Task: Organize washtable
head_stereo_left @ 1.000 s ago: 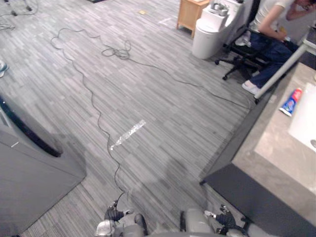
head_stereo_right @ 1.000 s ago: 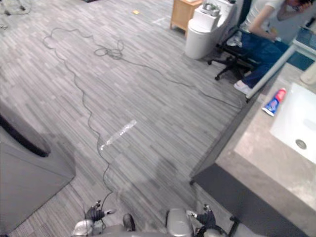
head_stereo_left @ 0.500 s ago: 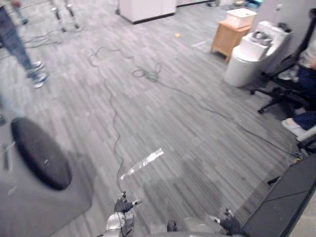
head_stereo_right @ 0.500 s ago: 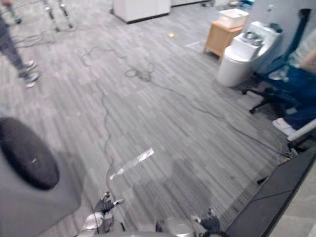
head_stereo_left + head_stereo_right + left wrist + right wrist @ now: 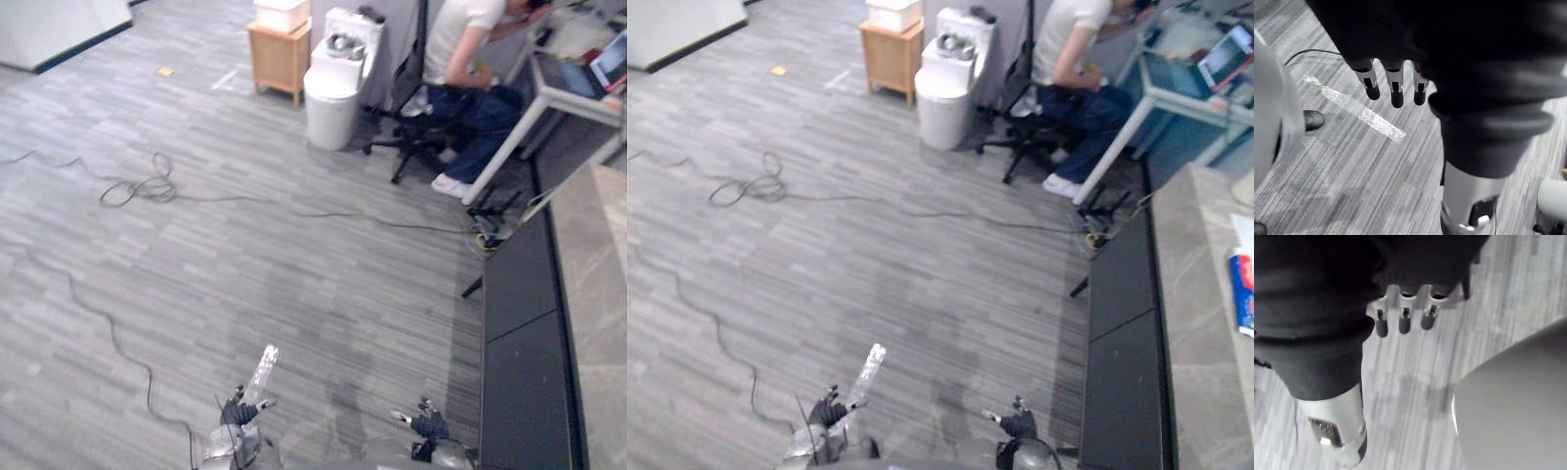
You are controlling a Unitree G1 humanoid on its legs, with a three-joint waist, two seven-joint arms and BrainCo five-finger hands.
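Note:
The washtable's grey stone top [image 5: 1200,294] runs along the right edge, above its dark cabinet front [image 5: 1122,333]. A red and blue toothpaste tube [image 5: 1243,292] lies on the top near the far right. My left hand [image 5: 828,411] and right hand [image 5: 1019,423] hang low over the carpet, well short of the washtable. In the left wrist view the left hand's fingers [image 5: 1396,90] are straight over the floor with nothing in them. The right hand's fingers [image 5: 1403,323] hang the same way, holding nothing.
A person [image 5: 460,69] sits on an office chair at a white desk with a laptop [image 5: 612,59], just beyond the washtable's far end. A white toilet [image 5: 333,83] and a wooden stand [image 5: 279,54] stand behind. Cables [image 5: 137,186] and a tape strip [image 5: 263,367] lie on the floor.
The camera has swung right: the round dark object on the left is out of view and the washtable shows along the right edge. Both hands stay low and hold nothing.

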